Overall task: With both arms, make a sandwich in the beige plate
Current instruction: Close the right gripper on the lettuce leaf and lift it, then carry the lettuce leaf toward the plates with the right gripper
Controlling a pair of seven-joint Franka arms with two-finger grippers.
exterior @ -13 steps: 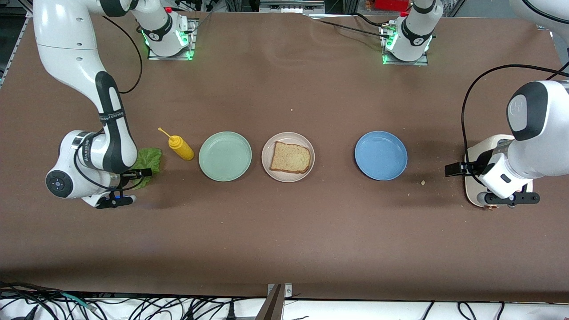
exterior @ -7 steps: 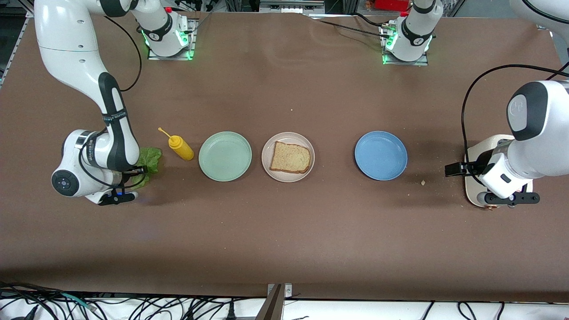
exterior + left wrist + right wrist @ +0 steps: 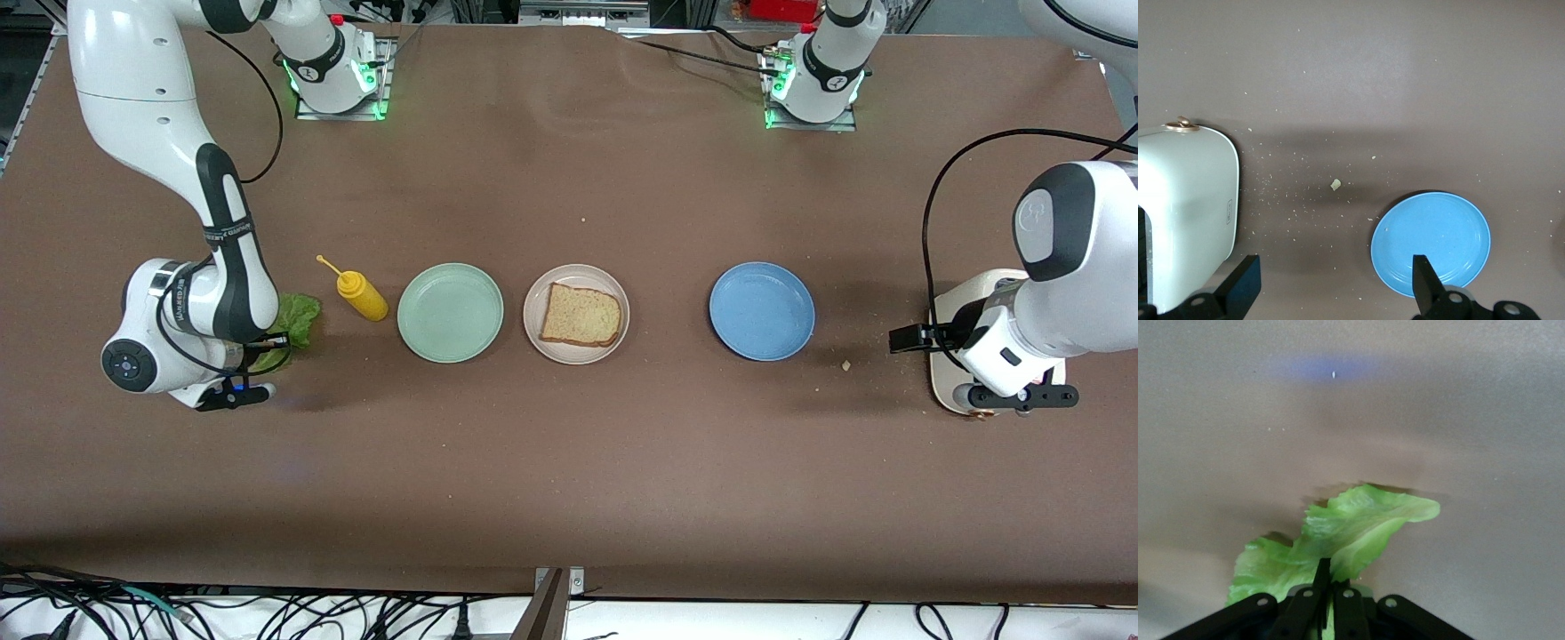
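Observation:
One slice of brown bread (image 3: 580,316) lies in the beige plate (image 3: 533,336) at the middle of the table. No second slice shows. My right gripper (image 3: 269,341) is shut on the green lettuce leaf (image 3: 299,317) beside the mustard bottle. In the right wrist view the fingers (image 3: 1322,577) pinch the leaf (image 3: 1355,527), which still lies on the table. My left gripper (image 3: 909,338) is open and empty (image 3: 1333,285) over bare table, between the blue plate (image 3: 761,310) and a white appliance (image 3: 944,373).
A yellow mustard bottle (image 3: 362,296) lies beside the lettuce. A mint-green plate (image 3: 450,312) stands between the bottle and the beige plate. The blue plate (image 3: 1431,241) and the white appliance (image 3: 1185,213) show in the left wrist view, with crumbs (image 3: 1335,185) scattered between them.
My right gripper has closed in on the lettuce, partly under the wrist. The left arm has not moved.

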